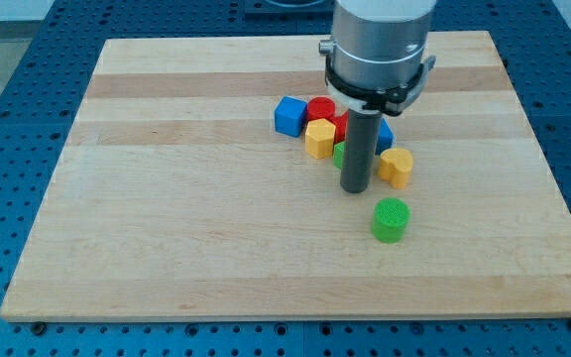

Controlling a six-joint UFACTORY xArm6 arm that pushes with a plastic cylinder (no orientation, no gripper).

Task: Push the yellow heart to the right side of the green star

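One yellow heart [397,167] beside my tip [354,188]

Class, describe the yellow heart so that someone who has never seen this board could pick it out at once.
Start at the wooden board and find the dark rod standing near its middle; my tip touches down there. Just to the view's right of it lies the yellow heart. The other yellow block sits on the rod's left among the cluster, and the green cylinder stands alone below.

The rod hides most of a green block [338,154], shape unreadable. A blue block [385,135] behind it and a red one [341,124] show only slivers. The arm [380,40] runs off the view's top.
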